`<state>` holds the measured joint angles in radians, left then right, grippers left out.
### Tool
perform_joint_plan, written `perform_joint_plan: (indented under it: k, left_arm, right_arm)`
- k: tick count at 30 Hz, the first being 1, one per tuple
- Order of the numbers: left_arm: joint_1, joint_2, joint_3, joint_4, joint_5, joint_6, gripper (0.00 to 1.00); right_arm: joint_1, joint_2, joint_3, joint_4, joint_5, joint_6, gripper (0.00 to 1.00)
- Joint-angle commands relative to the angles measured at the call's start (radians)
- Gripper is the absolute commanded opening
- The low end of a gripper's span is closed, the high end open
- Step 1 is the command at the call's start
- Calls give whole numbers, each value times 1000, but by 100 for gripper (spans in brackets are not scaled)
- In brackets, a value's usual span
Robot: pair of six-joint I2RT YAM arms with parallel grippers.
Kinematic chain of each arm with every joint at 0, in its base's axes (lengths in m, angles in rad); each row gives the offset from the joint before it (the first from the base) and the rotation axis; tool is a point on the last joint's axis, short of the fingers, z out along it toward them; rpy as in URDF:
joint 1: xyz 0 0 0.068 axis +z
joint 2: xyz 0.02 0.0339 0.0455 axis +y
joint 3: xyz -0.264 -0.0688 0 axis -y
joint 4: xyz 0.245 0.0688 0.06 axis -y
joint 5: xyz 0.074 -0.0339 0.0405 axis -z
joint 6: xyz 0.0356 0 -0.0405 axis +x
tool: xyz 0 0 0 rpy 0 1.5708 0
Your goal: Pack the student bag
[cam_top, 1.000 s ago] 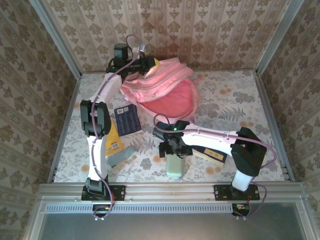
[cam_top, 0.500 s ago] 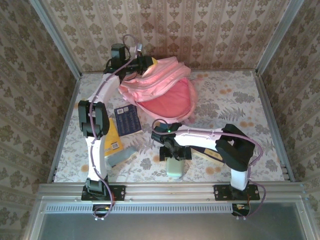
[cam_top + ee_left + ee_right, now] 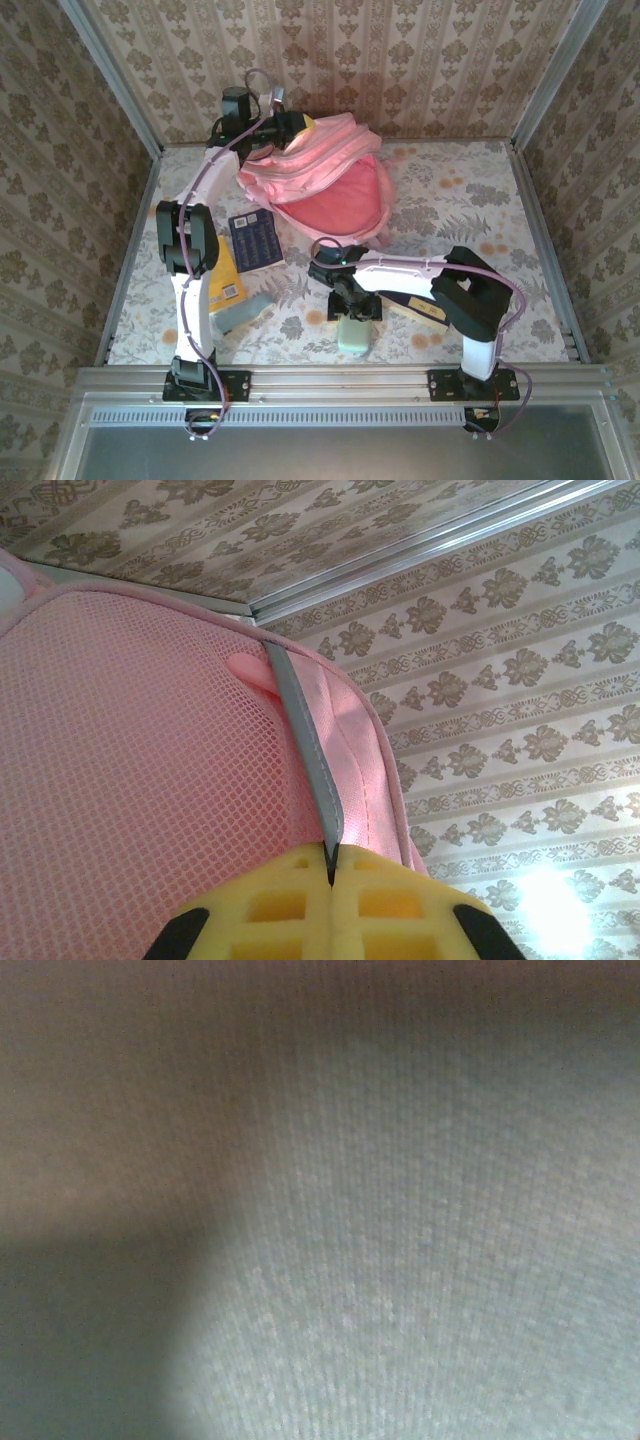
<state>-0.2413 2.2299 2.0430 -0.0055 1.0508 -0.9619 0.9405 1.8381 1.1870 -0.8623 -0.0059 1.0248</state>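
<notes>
At the table's (image 3: 470,210) near edge the right jaws sit on a pale pouch (image 3: 352,338), their spread hard to tell. By the far wall the left jaws pinch the bag's (image 3: 330,160) grey strap (image 3: 305,740); bare table lies to its right.

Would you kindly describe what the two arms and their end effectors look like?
The left arm and right arm have white links, black joints and a lilac cable running along them. The left end effector has yellow fingers with square recesses.
</notes>
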Motion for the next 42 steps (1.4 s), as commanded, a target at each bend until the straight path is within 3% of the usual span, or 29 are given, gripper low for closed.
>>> perform_joint_plan:
  k: [1,11,14,19,22,26,30,39,42]
  left_arm:
    - [14,-71,23,98,11,-19,0]
    - [11,-109,53,-6,11,31,0]
    - [11,-120,51,-31,18,36,0]
    - [7,-128,79,-80,33,50,0]
    - [8,-126,113,-132,37,76,0]
    - [7,-121,130,-130,49,58,0]
    - [3,-118,140,-107,61,30,0]
    - [2,-128,131,-73,85,-1,0]
    - [6,-130,130,-69,89,-6,0]
  right_arm:
    - [-3,-74,-12,-19,40,6,77]
    - [-48,-336,-5,-69,110,-32,74]
    - [-143,-438,-50,-23,91,-66,74]
    - [-364,-626,-203,234,-88,-90,71]
    - [-457,-635,-228,404,-197,-89,68]
    - [-508,-541,-176,558,-294,-57,66]
    - [-513,-378,-53,653,-304,-18,66]
    - [-540,57,281,856,-259,174,66]
    - [-542,191,397,881,-173,221,66]
